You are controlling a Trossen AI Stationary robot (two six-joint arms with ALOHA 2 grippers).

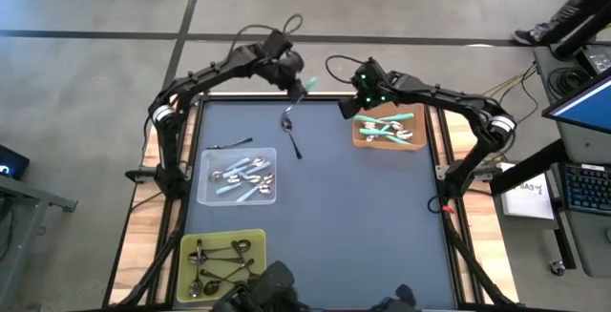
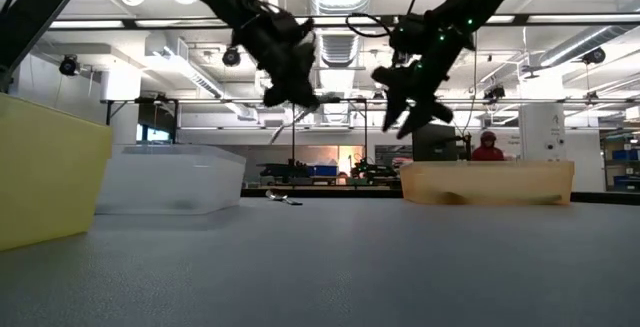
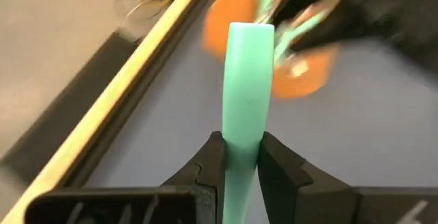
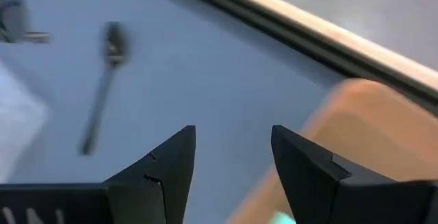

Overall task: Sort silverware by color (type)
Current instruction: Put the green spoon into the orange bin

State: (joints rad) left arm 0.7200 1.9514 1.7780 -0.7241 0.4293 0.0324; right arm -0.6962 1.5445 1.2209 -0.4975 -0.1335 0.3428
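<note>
Left gripper [image 3: 241, 157]: closed narrow on the handle of a teal spoon [image 3: 245, 101], fingers [image 3: 205, 166] clamping it on both sides. It is raised above the far edge of the table [image 1: 363, 217], left of centre. In the left wrist view the handle runs straight out past the fingertips, long axis in line with the fingers, blunt end away from the wrist; the bowl is hidden.

Right gripper [image 4: 233, 155]: jaws part open, holding nothing, in the air just left of the orange tray [image 1: 361, 138] at the far right.

One dark spoon [image 1: 290, 133] lies loose on the table at the far centre, bowl far, handle pointing near and slightly right. Another lies just far of the clear tray [image 1: 205, 193].
</note>
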